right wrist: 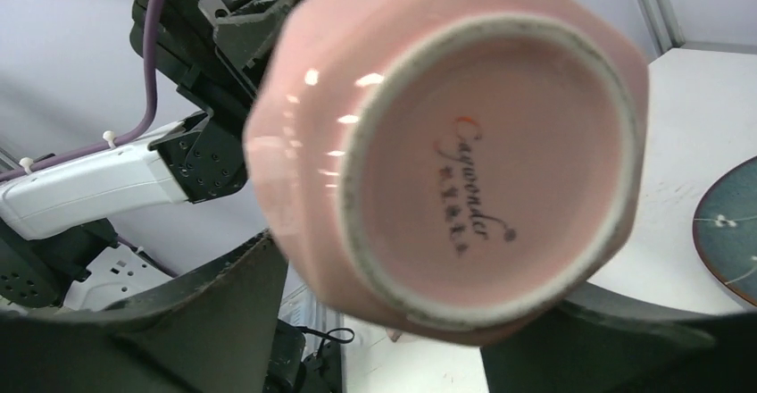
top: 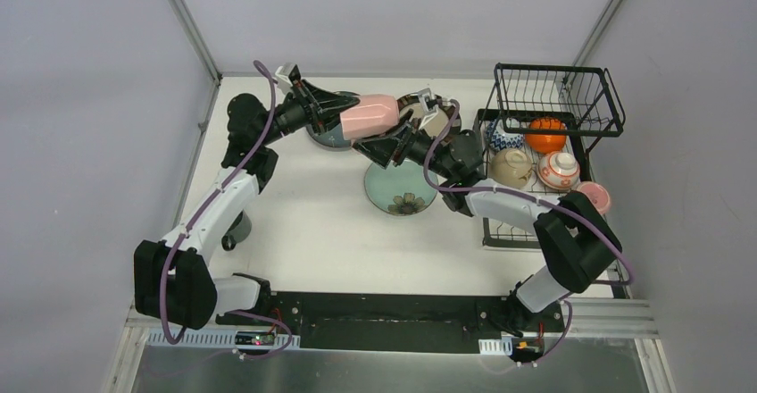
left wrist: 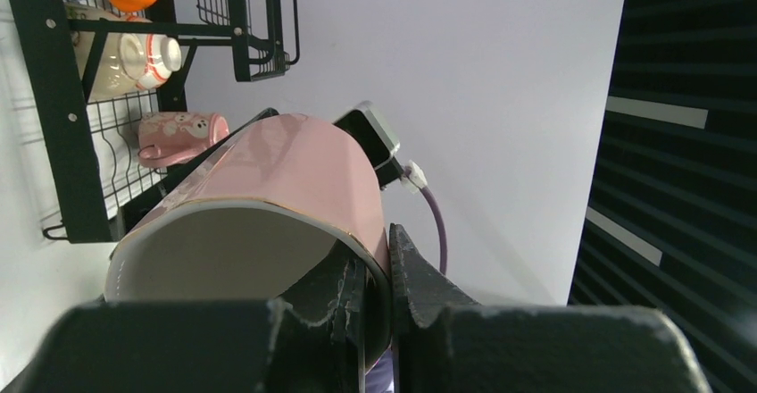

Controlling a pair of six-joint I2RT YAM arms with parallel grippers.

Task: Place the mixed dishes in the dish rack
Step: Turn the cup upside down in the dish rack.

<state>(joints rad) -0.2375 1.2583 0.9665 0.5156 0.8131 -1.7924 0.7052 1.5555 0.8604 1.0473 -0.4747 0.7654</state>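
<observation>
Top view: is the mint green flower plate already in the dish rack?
No, the mint green plate lies flat on the table, beside the dish rack, not in it.

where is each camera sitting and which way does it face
top external: above and behind the arm bases, looking down at the table, dish rack and both whole arms.
left wrist: rides its arm, facing the rack across the pink cup's open mouth; the left pincer clamps its rim.
right wrist: rides its arm, facing the cup's underside, left arm behind; the right pincer's fingers flank it below.
shared: wrist views see one cup from opposite ends; top view shows it between both pincers.
</observation>
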